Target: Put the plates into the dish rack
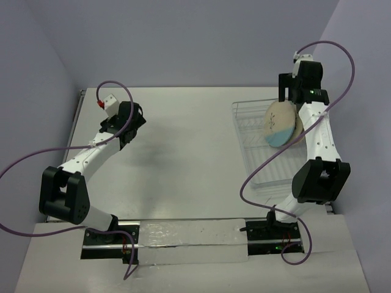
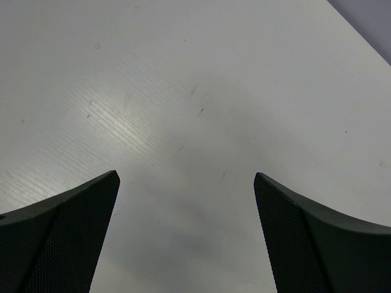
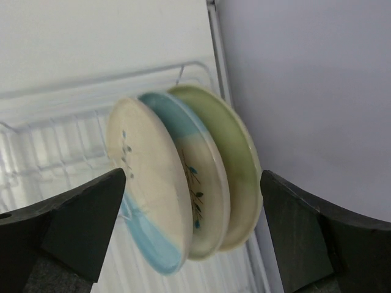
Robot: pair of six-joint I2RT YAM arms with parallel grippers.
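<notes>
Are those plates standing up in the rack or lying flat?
Standing on edge, leaning a little: all three plates sit side by side in the clear dish rack, rims up.

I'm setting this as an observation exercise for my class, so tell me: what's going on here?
Three plates stand on edge in the clear dish rack at the right of the table. The right gripper hangs open with a finger to each side of them, gripping none. The left gripper is open and empty over bare table. The loading looks done.
</notes>
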